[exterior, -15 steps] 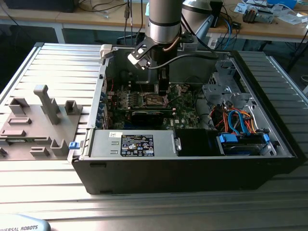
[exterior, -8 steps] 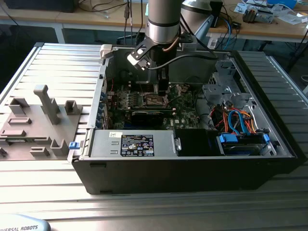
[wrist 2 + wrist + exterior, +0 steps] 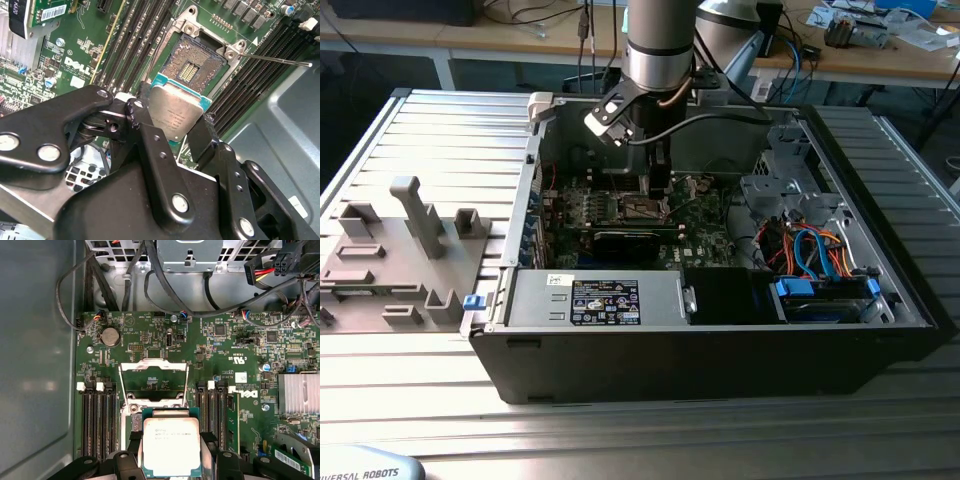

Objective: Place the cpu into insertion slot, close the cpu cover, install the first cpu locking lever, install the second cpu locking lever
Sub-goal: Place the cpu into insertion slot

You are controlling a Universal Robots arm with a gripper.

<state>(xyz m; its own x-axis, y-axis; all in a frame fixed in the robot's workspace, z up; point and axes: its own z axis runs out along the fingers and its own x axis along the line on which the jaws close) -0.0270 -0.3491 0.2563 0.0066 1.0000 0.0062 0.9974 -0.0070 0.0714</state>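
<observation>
Your grey arm (image 3: pixel 660 40) hangs straight down. Its black gripper (image 3: pixel 172 124) pinches the flat silver square cpu (image 3: pixel 171 445) over the bare slot (image 3: pixel 192 65), with the thin silvery cpu cover (image 3: pixel 153 362) open.

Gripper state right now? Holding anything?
Gripper: jaws closed on the cpu, held near the open insertion slot, not seated; cpu cover is open.

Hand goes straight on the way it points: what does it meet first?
Likely the open socket: the hand holds the cpu over it, cpu cover swung back, so the chip would land there first. Gap unclear.
</observation>
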